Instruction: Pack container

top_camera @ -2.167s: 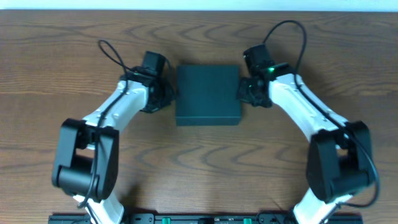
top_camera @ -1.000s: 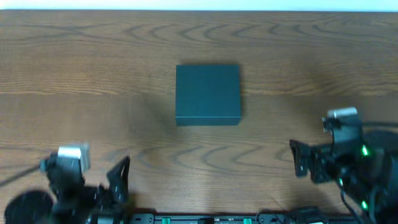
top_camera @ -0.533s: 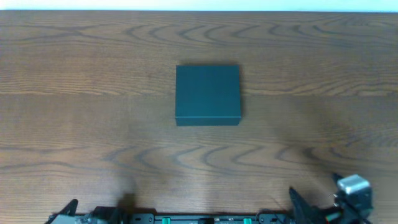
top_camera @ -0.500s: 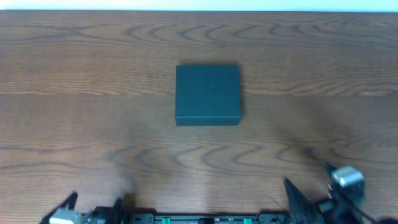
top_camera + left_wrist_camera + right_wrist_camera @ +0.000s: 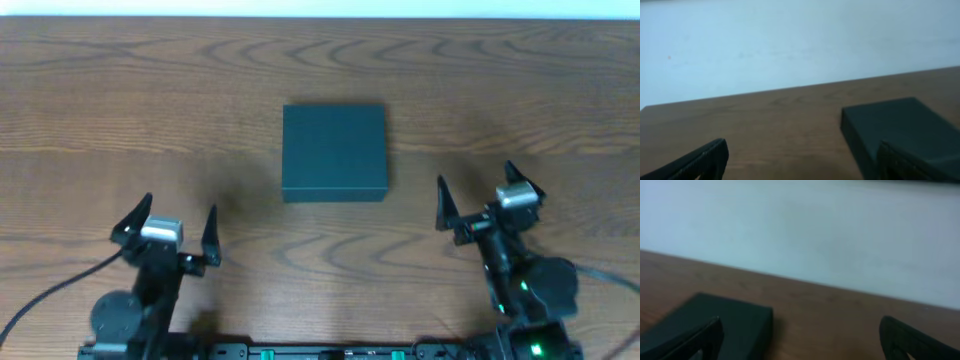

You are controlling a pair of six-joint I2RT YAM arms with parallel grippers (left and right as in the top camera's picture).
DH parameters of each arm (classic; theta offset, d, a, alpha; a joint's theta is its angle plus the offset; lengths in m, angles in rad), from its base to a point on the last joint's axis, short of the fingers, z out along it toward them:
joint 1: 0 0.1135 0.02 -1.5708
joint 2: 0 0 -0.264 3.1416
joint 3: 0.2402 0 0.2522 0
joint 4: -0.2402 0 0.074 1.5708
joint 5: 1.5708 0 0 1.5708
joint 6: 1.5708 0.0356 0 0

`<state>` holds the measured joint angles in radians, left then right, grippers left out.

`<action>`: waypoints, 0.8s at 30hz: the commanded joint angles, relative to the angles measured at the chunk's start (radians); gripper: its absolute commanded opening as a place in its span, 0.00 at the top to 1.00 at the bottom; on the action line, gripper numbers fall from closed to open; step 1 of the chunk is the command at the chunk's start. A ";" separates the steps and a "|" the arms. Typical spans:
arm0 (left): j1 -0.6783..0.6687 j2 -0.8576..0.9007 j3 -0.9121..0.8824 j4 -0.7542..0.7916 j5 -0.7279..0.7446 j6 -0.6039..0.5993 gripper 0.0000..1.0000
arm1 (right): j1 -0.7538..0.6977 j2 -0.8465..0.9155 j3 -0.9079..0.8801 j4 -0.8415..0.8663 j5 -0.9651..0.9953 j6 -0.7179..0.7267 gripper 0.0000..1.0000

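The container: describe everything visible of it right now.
The container is a dark teal-green, matte, roughly square rigid-looking box, shut, its top flat and plain. It lies flat near the middle of the wooden table. Nothing but the table touches it: the left gripper and right gripper stand open, well clear of it.

We see closed container (image 5: 900,125) on tabletop (image 5: 765,130), short of far edge; left gripper (image 5: 802,152) spread wide, empty.
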<state>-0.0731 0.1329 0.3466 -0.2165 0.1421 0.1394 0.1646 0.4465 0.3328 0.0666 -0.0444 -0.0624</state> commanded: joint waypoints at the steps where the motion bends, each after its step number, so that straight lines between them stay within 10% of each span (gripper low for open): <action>1: 0.001 0.038 -0.098 0.116 -0.023 -0.012 0.05 | -0.009 0.101 -0.022 0.007 0.037 -0.029 0.01; 24: 0.001 0.077 -0.342 0.140 -0.128 -0.214 0.04 | -0.112 0.297 -0.190 -0.006 -0.124 0.264 0.01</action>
<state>-0.0731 0.2123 0.0406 -0.0574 0.0448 -0.0570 0.0776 0.7483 0.1936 0.0647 -0.1238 0.1871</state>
